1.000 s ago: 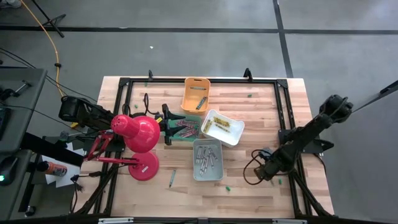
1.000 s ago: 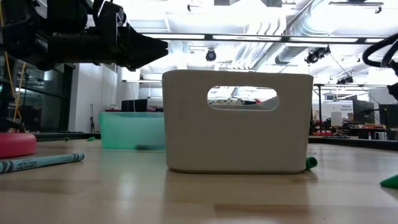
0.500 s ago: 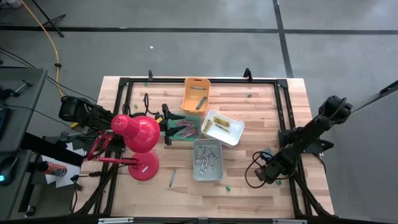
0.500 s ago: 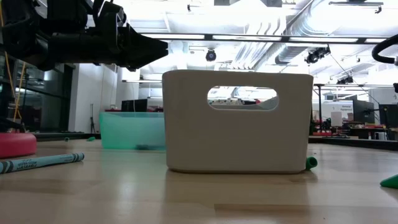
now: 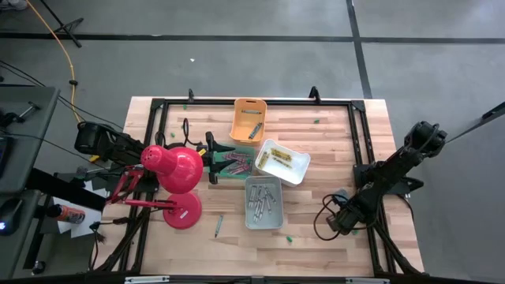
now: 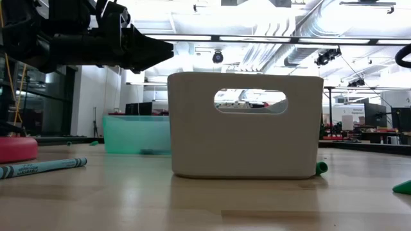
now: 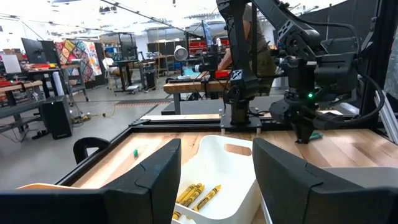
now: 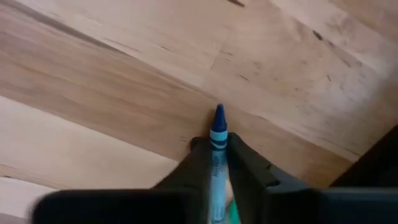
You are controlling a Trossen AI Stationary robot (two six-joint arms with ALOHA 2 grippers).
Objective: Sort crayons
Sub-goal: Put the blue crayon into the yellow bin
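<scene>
Blue is the colour you have in hand: your right claw (image 8: pixel 217 163) is pinched on a blue crayon (image 8: pixel 217 134), low over bare wood near the right edge of the counter (image 5: pixel 316 229), well apart from the bins. In the right wrist view the two fingers press against the crayon's sides with its tip poking out in front, so the pick-up step looks made or all but made; whether the crayon is clear of the wood I cannot tell.

Your left claw (image 7: pixel 214 177) hangs with its fingers spread wide just left of the white bin (image 5: pixel 296 168), which holds yellow crayons (image 7: pixel 198 194). It carries nothing.

Other bins sit in the middle of the counter: an orange bin (image 5: pixel 247 120) with one or two sticks in it, a green bin (image 5: pixel 233 178) with red and pink ones, and a grey bin (image 5: pixel 262 221) with grey ones. One loose crayon (image 5: pixel 218 226) lies just left of the grey bin, beside the red lamp (image 5: pixel 177 173).

Your next move, as I judge it, is to lift the blue crayon straight up, then carry it across to whichever bin takes blue. None of the bins clearly shows blue from above, so check the orange one first. Keep the grip firm; such a thin stick may twist between the fingers.
</scene>
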